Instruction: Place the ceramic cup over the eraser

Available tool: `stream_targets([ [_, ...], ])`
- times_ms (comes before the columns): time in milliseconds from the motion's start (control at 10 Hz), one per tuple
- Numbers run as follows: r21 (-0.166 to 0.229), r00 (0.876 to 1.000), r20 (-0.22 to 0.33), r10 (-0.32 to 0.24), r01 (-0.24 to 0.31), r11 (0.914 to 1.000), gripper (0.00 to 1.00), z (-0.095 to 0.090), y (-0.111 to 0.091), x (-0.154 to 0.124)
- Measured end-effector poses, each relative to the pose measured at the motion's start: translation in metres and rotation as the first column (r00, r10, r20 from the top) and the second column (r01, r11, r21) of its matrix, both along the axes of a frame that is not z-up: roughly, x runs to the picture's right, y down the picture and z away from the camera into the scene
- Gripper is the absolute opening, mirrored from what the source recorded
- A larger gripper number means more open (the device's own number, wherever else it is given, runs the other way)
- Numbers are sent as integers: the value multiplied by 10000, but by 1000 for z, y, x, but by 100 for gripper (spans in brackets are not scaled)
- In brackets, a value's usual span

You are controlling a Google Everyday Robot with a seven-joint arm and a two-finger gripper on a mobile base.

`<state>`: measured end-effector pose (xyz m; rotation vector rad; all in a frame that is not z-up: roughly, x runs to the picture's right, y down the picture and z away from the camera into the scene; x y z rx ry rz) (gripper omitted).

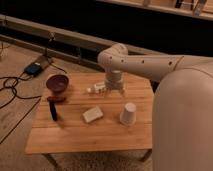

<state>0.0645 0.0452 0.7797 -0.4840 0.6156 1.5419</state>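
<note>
White tapered cup point(128, 114) stands near spread fingers point(121, 91).

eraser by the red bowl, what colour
The eraser is black, camera view; the gripper hangs over the table's far side.

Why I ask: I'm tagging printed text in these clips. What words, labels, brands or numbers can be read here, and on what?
None can be read in this view.
On the ceramic cup: nothing, plain white.
On the eraser: nothing, plain black.
On the dark red bowl, cream block and white bottle-like item: no label shows.
On the gripper, low over the table's far side beside that item: no marking shows.
</note>
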Motion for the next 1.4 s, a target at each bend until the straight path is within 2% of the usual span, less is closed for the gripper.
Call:
stream_targets([
  [300, 166, 9990, -306, 340, -335, 9993, 65, 2, 8, 31],
  [600, 114, 9953, -692, 674, -668, 9977, 65, -4, 25, 59],
  [1000, -269, 9934, -688, 917, -937, 9952, 65, -5, 52, 65],
  [1400, -641, 9919, -683, 1072, -1115, 9917, 65, 5, 71, 71],
])
